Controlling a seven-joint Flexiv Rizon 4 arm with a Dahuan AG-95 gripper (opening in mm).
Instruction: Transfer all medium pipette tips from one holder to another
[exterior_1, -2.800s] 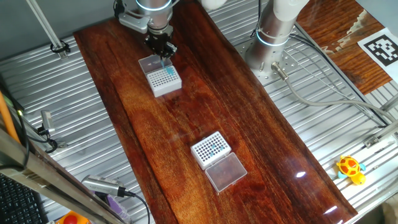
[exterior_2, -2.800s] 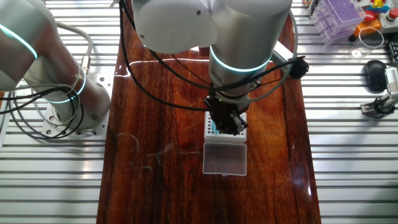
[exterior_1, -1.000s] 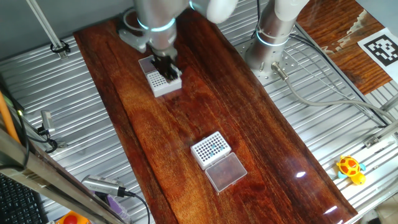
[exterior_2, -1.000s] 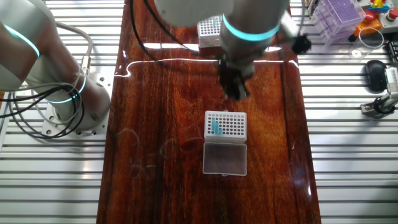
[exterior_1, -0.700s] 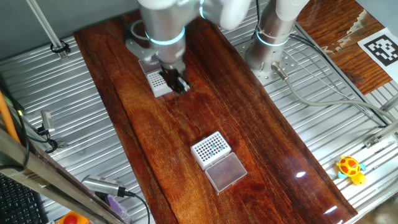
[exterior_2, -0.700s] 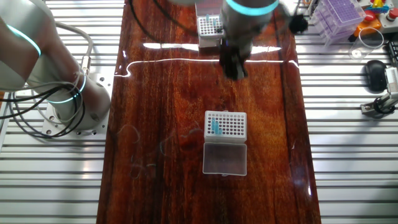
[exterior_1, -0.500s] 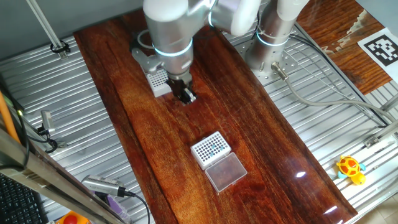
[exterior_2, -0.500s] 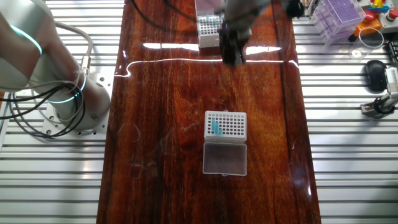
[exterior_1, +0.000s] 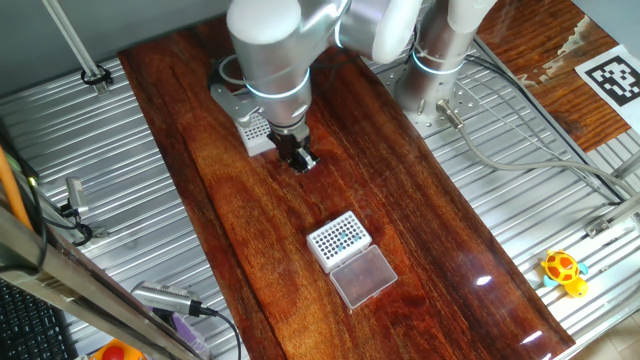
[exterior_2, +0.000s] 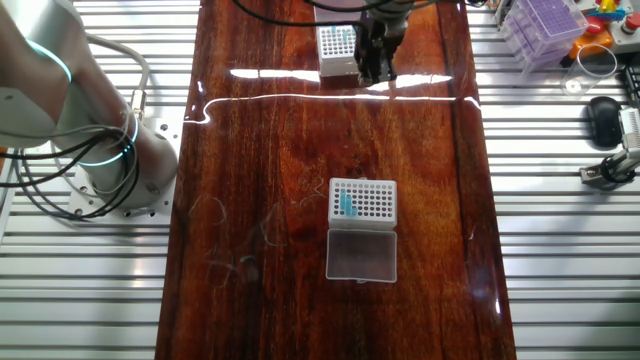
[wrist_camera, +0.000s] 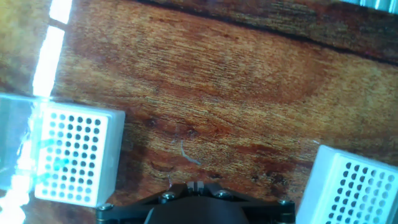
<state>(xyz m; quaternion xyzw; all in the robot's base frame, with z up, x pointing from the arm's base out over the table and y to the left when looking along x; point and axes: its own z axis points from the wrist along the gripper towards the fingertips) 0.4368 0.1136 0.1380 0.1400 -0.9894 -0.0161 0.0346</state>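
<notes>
Tips (exterior_2: 346, 204), teal-blue, sit in a small cluster at the left side of one white holder (exterior_2: 362, 201); its clear lid (exterior_2: 361, 254) lies flat just beside it. More tips (exterior_1: 343, 236) show as blue dots in the other holder (exterior_1: 339, 239), which has its own lid (exterior_1: 364, 275) alongside. The two holders stand well apart on the dark wood surface (exterior_2: 270, 150). Gripper (exterior_1: 299, 161) hangs over bare wood between them, close to the second holder. In the hand view both holders (wrist_camera: 73, 155) (wrist_camera: 354, 186) flank the frame. Fingers look drawn together and carry nothing visible; whether fully closed, cannot tell.
</notes>
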